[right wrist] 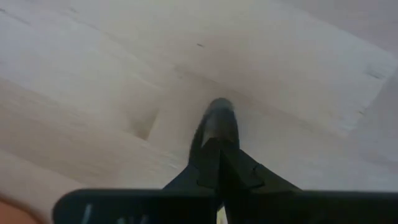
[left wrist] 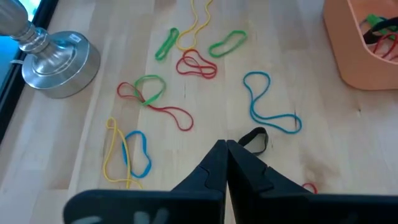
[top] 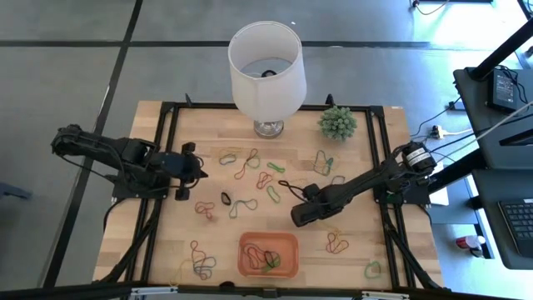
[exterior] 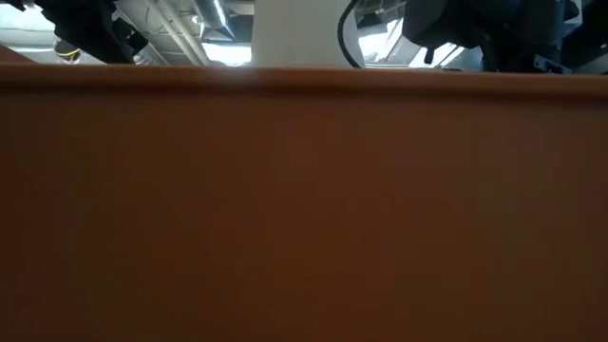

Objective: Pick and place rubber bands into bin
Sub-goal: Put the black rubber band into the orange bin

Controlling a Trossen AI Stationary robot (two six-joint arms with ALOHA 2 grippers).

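Note:
Several rubber bands in red, green, blue, yellow and black lie loose on the wooden table (top: pixel 358 200), such as a blue one (left wrist: pixel 270 106) and a black one (left wrist: pixel 255 138). The orange bin (top: pixel 268 254) stands near the front edge with several bands inside; its wall (exterior: pixel 304 209) fills the low view. My left gripper (left wrist: pixel 225 146) is shut and held above the table's left part, with the black band just beyond its tips. My right gripper (right wrist: pixel 217 109) is shut and points down at the wood, right of the bin's far corner (top: pixel 298 218). No band shows in my left gripper; a black one shows at my right gripper's fingertips. My right gripper's shut fingertips (right wrist: pixel 217 115) stand down at the tabletop; I cannot tell whether they touch it.
A white lampshade (top: pixel 266 58) on a metal foot (left wrist: pixel 59 62) stands at the far edge, with a small green plant (top: pixel 337 122) to its right. More bands lie front left (top: pixel 200 262) and front right (top: pixel 336 242).

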